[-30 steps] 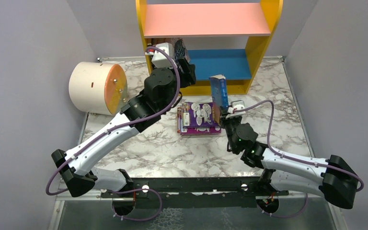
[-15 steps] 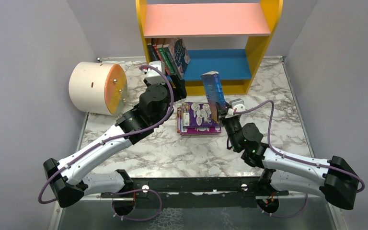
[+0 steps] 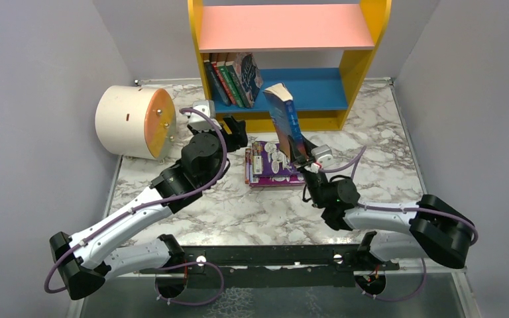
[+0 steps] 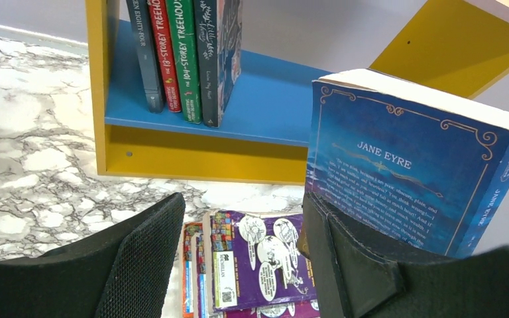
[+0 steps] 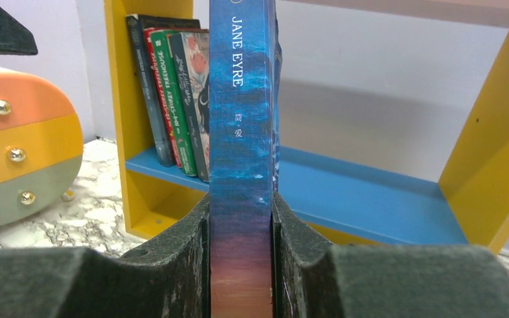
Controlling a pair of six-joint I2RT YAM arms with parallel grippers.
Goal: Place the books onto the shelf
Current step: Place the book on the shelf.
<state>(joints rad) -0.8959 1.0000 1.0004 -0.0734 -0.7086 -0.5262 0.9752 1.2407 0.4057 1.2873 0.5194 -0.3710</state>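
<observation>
Broadly, the marble table [image 3: 388,142] carries the shelf [image 3: 366,63] at its far edge. The shelf's blue lower board [image 3: 318,89] has a row of books [image 3: 232,79] standing at its left end and free board to their right. A pile of paperbacks [image 3: 275,162] lies flat just short of it. The Jane Eyre copy [image 3: 285,119] is off the table, clamped at its lower end by the right gripper [image 3: 299,156]. Its long axis is upright, with the top leaning toward the shelf. The free board lies straight beyond it, so a forward reach looks apt. The left gripper [image 3: 233,127], jaws apart and holding nothing, sits left of the pile.
</observation>
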